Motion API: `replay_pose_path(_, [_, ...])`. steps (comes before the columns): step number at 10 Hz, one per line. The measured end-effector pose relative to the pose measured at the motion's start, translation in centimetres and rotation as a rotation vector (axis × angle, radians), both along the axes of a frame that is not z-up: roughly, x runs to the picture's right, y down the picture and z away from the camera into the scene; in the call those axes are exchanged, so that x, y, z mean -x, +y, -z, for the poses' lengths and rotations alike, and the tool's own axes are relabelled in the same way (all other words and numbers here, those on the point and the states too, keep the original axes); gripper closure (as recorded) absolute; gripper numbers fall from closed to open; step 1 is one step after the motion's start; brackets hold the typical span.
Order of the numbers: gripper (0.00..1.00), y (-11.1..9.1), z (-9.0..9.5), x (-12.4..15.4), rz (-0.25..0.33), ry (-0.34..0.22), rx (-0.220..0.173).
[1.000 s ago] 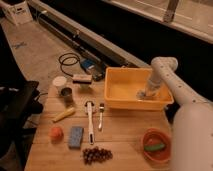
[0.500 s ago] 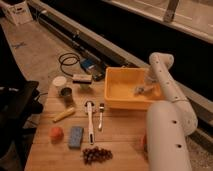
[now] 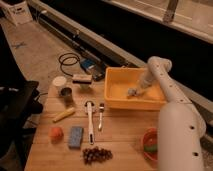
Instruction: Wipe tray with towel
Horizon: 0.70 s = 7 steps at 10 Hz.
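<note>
The yellow tray (image 3: 116, 101) sits at the back right of the wooden table. My gripper (image 3: 134, 92) reaches down into the tray from the right and is low over its floor, near the middle. A small pale grey lump (image 3: 130, 93) at the gripper's tip looks like the towel, pressed against the tray floor. I cannot tell how it is held. My white arm (image 3: 172, 107) rises from the bottom right and bends over the tray's right rim.
On the table (image 3: 122, 145) lie a brush (image 3: 89, 122), a fork (image 3: 100, 116), a banana (image 3: 64, 115), an orange fruit (image 3: 56, 133), a blue sponge (image 3: 76, 136), and grapes (image 3: 96, 154). A red bowl (image 3: 149, 145) stands by my arm. A cup (image 3: 59, 81) and a can (image 3: 66, 93) stand at the left.
My gripper has slid leftward across the tray floor, from the right side toward the middle. The arm has swung closer and now covers part of the red bowl.
</note>
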<state>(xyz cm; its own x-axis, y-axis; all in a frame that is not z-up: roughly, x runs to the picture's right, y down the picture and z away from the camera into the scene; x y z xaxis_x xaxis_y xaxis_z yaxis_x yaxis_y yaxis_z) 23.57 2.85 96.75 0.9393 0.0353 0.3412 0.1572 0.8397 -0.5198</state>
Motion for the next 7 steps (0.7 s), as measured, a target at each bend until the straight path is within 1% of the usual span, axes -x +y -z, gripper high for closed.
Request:
replay_pose_path(1, [1.00, 0.5, 0.3, 0.3, 0.001, -0.013, 0.006])
replay_pose_path(2, [1.00, 1.4, 1.0, 0.3, 0.009, -0.015, 0.025])
replay_pose_path(3, [1.00, 2.2, 1.7, -0.3, 0.012, -0.001, 0.040])
replay_pose_path(5, [1.00, 2.6, 2.9, -2.3, 0.019, 0.052, 0.059])
replay_pose_path(7, [1.00, 2.3, 3.3, -5.4, 0.049, 0.143, 0.070])
